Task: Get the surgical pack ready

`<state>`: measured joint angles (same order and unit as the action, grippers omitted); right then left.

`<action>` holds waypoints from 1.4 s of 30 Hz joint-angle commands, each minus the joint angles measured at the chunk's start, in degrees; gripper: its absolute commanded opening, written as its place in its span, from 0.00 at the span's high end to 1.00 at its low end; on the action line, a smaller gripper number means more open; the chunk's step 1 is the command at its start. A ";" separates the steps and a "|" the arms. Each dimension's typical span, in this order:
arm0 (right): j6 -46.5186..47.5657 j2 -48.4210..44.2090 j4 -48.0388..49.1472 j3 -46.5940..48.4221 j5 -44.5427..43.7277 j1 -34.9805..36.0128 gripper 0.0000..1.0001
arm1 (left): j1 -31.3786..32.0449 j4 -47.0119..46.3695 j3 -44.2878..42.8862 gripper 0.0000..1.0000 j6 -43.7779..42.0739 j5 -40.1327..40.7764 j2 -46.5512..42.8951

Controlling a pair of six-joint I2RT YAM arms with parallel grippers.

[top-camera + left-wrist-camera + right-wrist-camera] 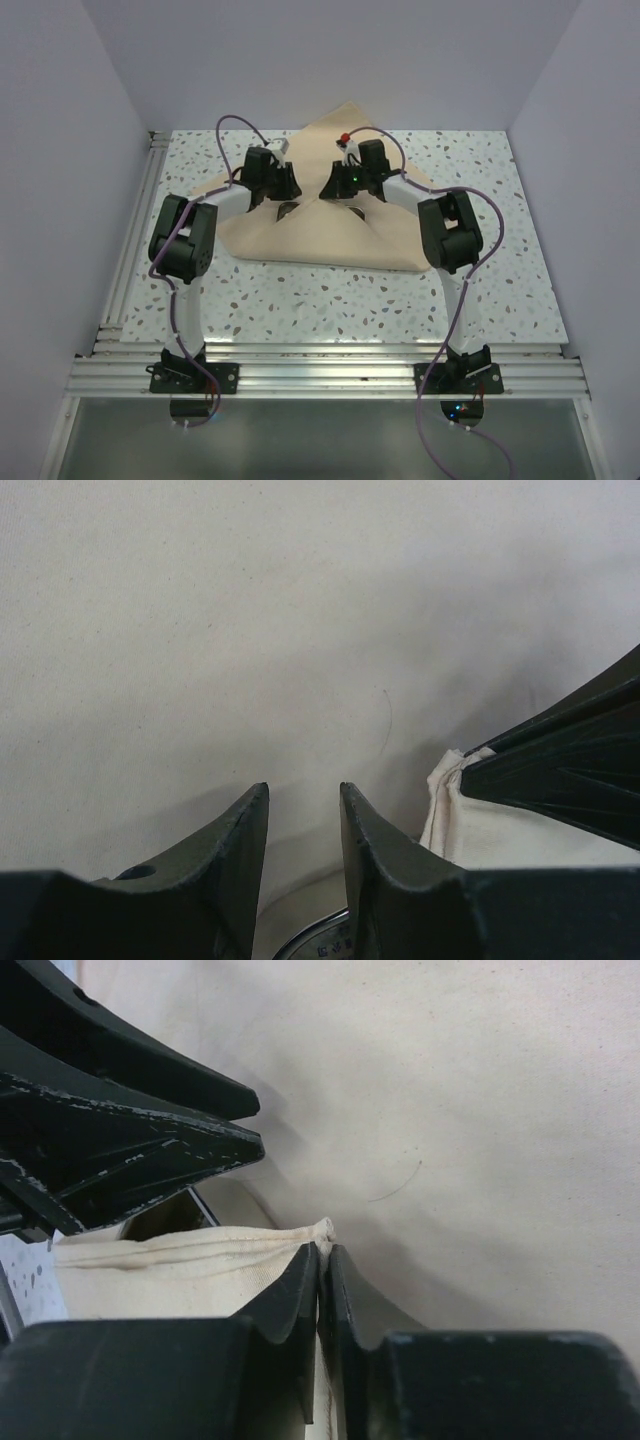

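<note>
1. You see the left gripper [283, 186] and right gripper [336, 184] nose to nose over the middle of the surgical pack [330, 245], with barely a gap between them.
2. The right gripper pinches a raised cloth fold just beside the left gripper's parted jaws.
3. The table [330, 300] lies open along its near edge.
4. The walls [590, 150] close the left, right and far edges.

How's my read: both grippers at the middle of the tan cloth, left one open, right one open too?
Wrong on the right gripper: the right wrist view shows it shut on the hem of the tan cloth. The left gripper is open, and both are at the cloth's middle.
</note>
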<state>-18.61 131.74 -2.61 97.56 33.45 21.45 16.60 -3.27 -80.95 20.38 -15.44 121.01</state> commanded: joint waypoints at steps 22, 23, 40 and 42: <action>3.49 6.86 -24.72 19.15 -8.14 -0.45 1.00 | -1.04 1.34 -2.02 0.66 -0.43 -3.71 0.10; 3.67 7.38 -25.59 19.51 -8.05 -0.45 1.00 | -0.96 1.16 -1.76 0.67 -0.43 -3.89 0.19; 6.92 11.70 -34.04 20.75 -7.26 2.01 1.00 | 1.59 -2.71 9.22 0.74 0.27 -6.00 -3.58; 7.36 9.86 -34.13 18.04 -6.65 2.19 1.00 | 2.29 -3.14 11.15 0.75 0.45 -6.00 -4.55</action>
<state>-14.06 143.46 -31.18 120.22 29.19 23.35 16.80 -8.73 -73.78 20.60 -19.29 118.50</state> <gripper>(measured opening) 0.030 0.262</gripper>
